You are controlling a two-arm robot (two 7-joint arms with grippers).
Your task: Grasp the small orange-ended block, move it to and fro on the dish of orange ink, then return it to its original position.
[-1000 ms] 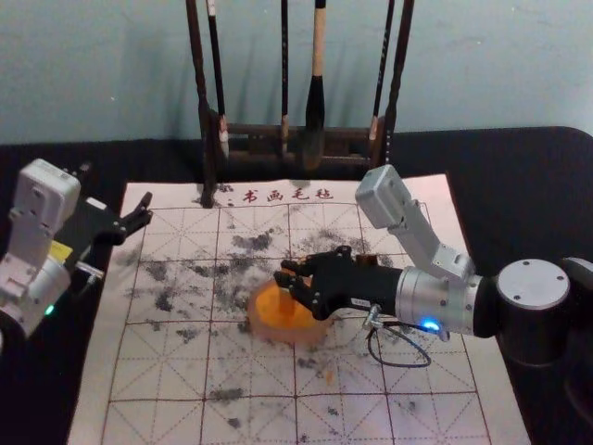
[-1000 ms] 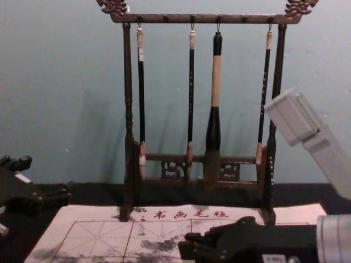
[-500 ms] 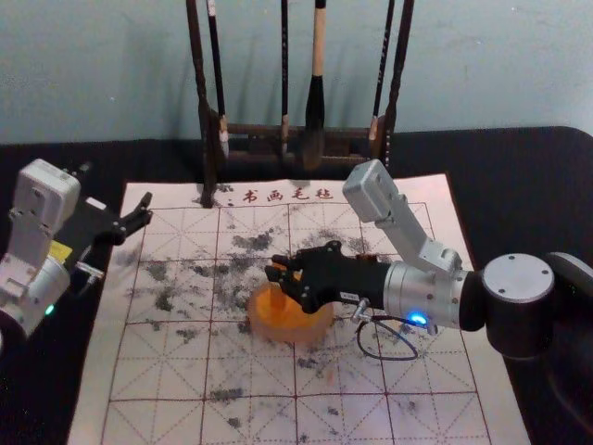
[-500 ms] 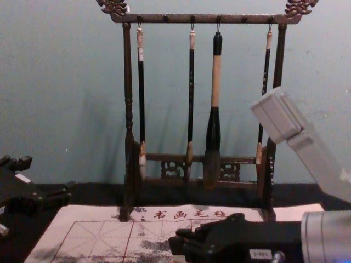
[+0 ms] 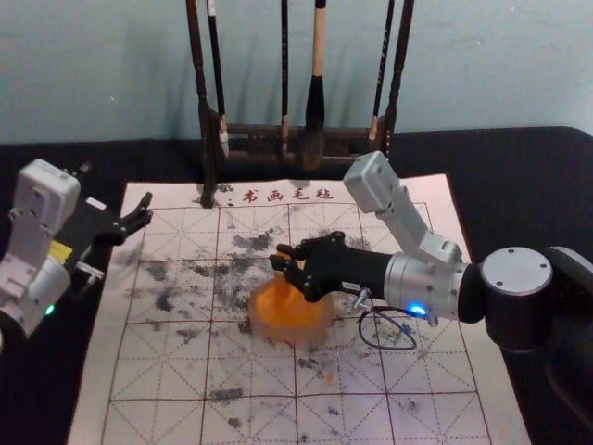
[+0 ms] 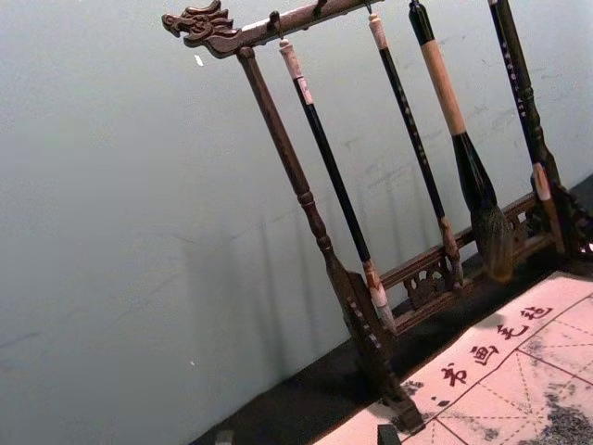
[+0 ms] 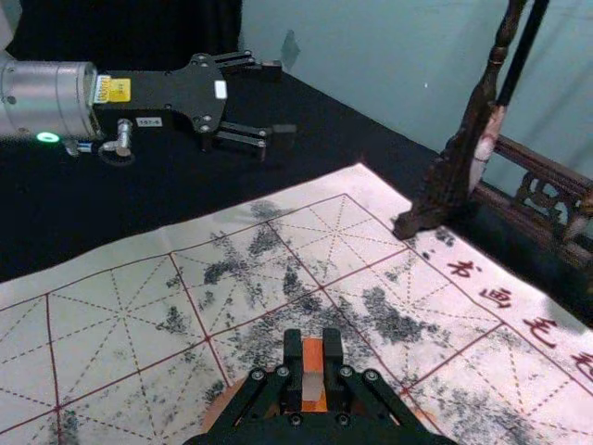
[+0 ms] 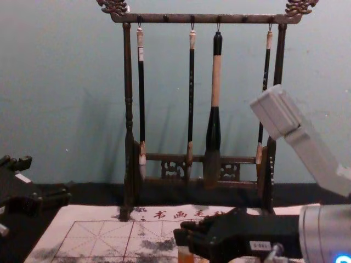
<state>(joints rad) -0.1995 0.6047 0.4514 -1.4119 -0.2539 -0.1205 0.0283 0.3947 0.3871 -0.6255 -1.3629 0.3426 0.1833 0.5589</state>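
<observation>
In the head view my right gripper reaches in from the right, over the back of the round dish of orange ink. It is shut on the small orange-ended block, which in the right wrist view stands between the pads of the right gripper. The block's orange lower part shows below the fingers in the chest view. Whether it touches the ink I cannot tell. My left gripper is parked, open, at the mat's left edge; in the left wrist view the left gripper has its tips wide apart.
A dark wooden rack with several hanging brushes stands behind the dish, on the far edge of the ink-stained gridded mat. Black cloth surrounds the mat.
My right gripper, with the block, first shifted a little left over the dish, then a little toward the dish's back; more orange now shows under its fingers in the chest view. The left arm stayed still.
</observation>
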